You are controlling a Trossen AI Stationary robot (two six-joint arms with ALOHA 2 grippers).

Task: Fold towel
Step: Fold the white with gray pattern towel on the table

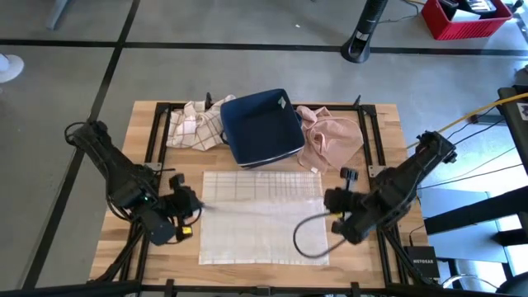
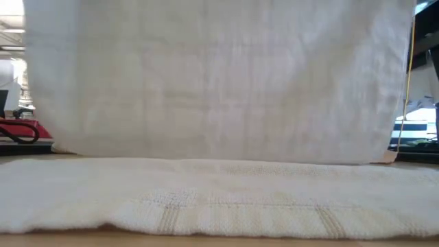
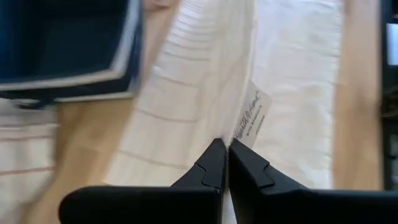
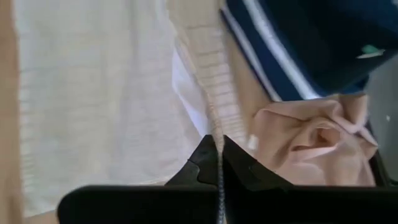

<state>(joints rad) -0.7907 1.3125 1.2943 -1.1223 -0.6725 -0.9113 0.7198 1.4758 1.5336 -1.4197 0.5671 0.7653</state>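
Across the table's (image 1: pixel 144 157) middle I have the towel (image 1: pixel 264 235), its far edge lifted; left gripper (image 3: pixel 224 163) and right gripper (image 4: pixel 219 155) are each clamped on a raised corner, equally near, long axis running between them.

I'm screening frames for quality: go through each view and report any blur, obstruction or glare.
High view: sharp, evenly lit, no glare on the white towel. Low view: the lifted towel fills almost the whole frame, hiding both arms. Left wrist view: soft, with the navy item smeared. Right wrist view: also soft; the pink cloth lacks crisp edges.
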